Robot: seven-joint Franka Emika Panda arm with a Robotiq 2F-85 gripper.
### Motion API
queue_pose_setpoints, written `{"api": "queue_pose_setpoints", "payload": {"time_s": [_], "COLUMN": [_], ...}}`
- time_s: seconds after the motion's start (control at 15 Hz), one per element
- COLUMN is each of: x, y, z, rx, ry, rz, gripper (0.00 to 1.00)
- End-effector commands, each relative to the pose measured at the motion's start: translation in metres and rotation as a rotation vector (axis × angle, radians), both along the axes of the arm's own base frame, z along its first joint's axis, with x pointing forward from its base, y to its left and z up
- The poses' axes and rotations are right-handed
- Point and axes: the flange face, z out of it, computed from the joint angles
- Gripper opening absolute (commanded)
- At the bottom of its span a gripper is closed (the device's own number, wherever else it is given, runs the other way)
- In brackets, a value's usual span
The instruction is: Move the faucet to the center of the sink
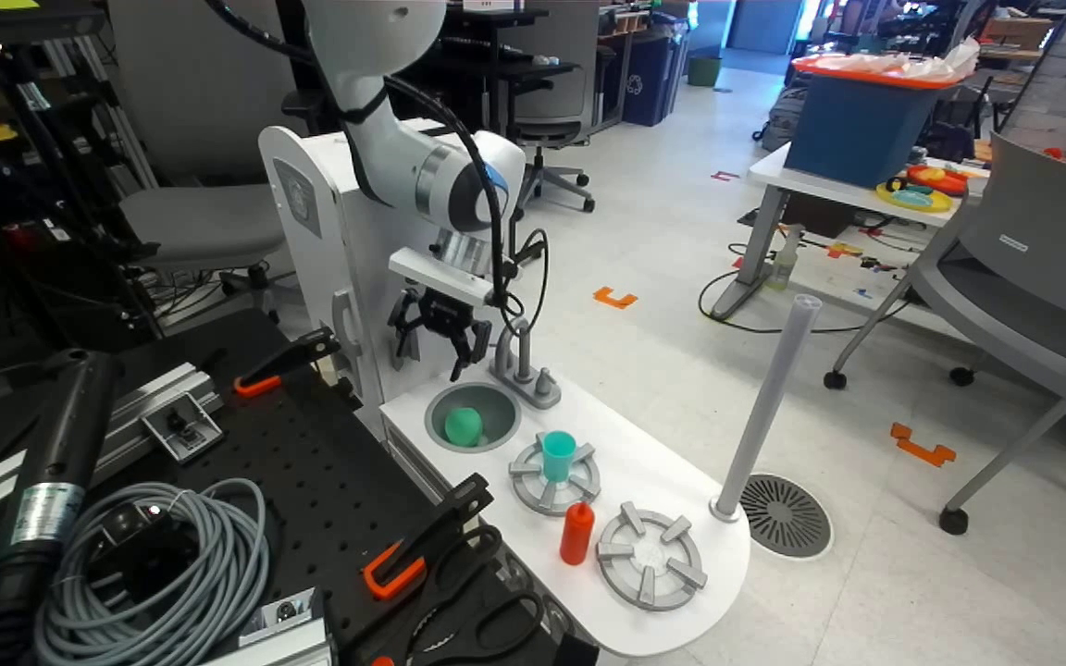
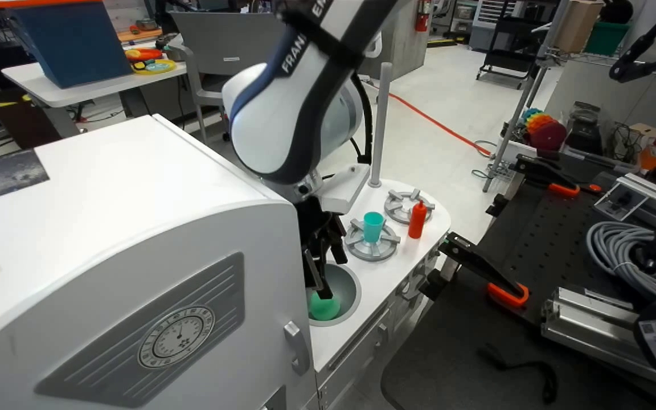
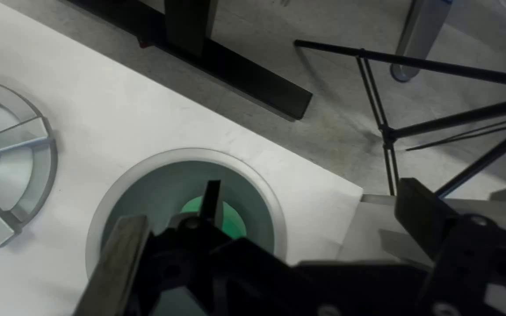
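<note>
The grey faucet [image 1: 523, 351] stands on the counter behind the sink. A grey bar that looks like its spout shows in the wrist view [image 3: 119, 267], beside the left finger and outside the jaws. The faucet is hidden in an exterior view by the cabinet and arm. The round grey-green sink [image 1: 498, 413] also shows in an exterior view [image 2: 349, 285] and the wrist view [image 3: 152, 193]. My gripper [image 1: 429, 368] is open and empty above the sink's cabinet side. In the wrist view [image 3: 312, 193], one finger overlaps the sink, the other the cabinet side. It also shows beside the cabinet [image 2: 333, 277].
A green ball [image 1: 464, 426] lies in the sink. A teal cup [image 1: 558, 455] stands on a grey burner [image 1: 533, 499]. A red bottle [image 1: 576, 535] stands near the second burner [image 1: 649, 555]. The tall white cabinet [image 2: 151, 171] rises close beside the gripper. A post [image 1: 769, 407] stands at the counter's far end.
</note>
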Motion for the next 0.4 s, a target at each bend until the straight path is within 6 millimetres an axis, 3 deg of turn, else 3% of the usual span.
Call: {"api": "queue_pose_setpoints", "payload": {"time_s": [0.0,0.07,0.13,0.33], "x": [-0.006,-0.002,0.006,0.007], "y": [-0.008,-0.020,0.001,-0.016], "z": [0.071,0.087,0.051,0.087], "rx": [-0.020,-0.054,-0.019,-0.054], "ry": [-0.031,-0.070,-0.034,-0.064], "rz": [-0.173,-0.210,-0.123,-0.174], "gripper": [1.00,1.00,1.00,1.00]}}
